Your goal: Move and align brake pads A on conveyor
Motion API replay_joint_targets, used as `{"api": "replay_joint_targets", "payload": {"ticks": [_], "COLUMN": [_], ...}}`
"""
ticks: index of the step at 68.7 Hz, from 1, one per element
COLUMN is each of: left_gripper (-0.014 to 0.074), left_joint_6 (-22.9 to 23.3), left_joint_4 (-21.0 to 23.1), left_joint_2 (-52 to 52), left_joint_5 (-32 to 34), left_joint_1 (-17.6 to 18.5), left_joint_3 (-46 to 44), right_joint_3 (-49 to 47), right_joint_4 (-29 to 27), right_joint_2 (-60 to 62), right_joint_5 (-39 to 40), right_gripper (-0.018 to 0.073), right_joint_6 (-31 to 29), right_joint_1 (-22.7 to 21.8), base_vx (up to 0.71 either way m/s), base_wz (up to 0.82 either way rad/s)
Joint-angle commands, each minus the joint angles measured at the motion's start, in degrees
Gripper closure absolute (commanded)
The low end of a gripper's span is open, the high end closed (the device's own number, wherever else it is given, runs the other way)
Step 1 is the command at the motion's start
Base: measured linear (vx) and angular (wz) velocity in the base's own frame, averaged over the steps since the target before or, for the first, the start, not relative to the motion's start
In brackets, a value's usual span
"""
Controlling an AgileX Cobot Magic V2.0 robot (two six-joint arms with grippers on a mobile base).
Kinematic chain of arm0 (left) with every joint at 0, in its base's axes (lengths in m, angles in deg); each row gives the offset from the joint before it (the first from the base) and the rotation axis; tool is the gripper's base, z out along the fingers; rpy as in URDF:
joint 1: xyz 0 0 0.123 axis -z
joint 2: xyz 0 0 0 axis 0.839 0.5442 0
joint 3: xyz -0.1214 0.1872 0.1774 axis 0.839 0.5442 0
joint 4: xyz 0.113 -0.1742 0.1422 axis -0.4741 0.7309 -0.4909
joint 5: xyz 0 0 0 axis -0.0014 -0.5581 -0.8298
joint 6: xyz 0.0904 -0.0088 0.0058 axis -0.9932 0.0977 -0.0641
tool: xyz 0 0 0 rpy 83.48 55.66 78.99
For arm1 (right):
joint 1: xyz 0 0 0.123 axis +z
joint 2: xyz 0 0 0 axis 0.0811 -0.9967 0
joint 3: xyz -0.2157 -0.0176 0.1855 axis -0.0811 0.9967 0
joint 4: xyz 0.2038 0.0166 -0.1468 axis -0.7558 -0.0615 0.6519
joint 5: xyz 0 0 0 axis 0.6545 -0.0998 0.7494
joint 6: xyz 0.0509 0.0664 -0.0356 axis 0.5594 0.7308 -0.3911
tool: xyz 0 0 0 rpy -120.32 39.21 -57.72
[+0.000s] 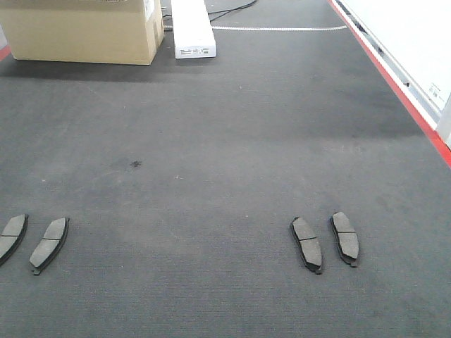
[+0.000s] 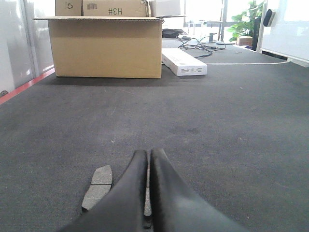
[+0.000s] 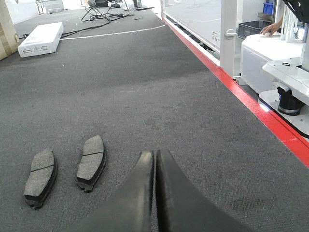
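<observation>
Four brake pads A lie flat on the conveyor (image 1: 211, 162), friction faces up, in two pairs along the near part of the belt. The left pair sits at the near left: one pad (image 1: 49, 244) whole in the front view, its partner (image 1: 11, 237) cut by the left edge of that view. The right pair lies well apart from them, toward the near right: an inner pad (image 1: 307, 243) and an outer pad (image 1: 345, 238), side by side with a narrow gap, long axes running roughly near to far and tilted slightly. Each shows a groove across its middle.

The left hand (image 2: 148, 157) hovers over the left pair with its two dark fingers pressed together, gripping nothing; one pad shows just left of them and another is mostly hidden beneath. The right hand (image 3: 155, 157) is likewise pressed together and empty, with the right pair just to its left (neither pad touched).

At the far left of the belt stands a cardboard box (image 1: 81, 32), with a white box (image 1: 192, 28) beside it on the right. A red strip (image 1: 394, 77) edges the belt's right side.
</observation>
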State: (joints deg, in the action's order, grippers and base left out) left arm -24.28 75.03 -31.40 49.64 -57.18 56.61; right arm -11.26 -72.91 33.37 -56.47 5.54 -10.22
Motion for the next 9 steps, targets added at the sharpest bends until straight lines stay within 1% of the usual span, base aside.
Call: {"api": "replay_joint_targets", "payload": {"ticks": [1, 9], "left_gripper": [0.0602, 0.0602], "left_joint_6": [0.0, 0.0], "left_joint_4": [0.4, 0.4], "left_joint_2": [-0.9, -0.9], "left_joint_5": [4.6, 4.6], "left_joint_1": [0.0, 0.0], "left_joint_3": [1.0, 1.0], "right_joint_3": [0.7, 0.7], "right_joint_4": [0.7, 0.7], "right_joint_2": [0.8, 0.8], "right_joint_5": [4.2, 4.2], "right_gripper": [0.0566, 0.0566], "right_joint_6": [-0.3, -0.3], "right_joint_1": [-0.1, -0.1], "base_vx": [0.00, 0.00], "base_wz": [0.00, 0.00]}}
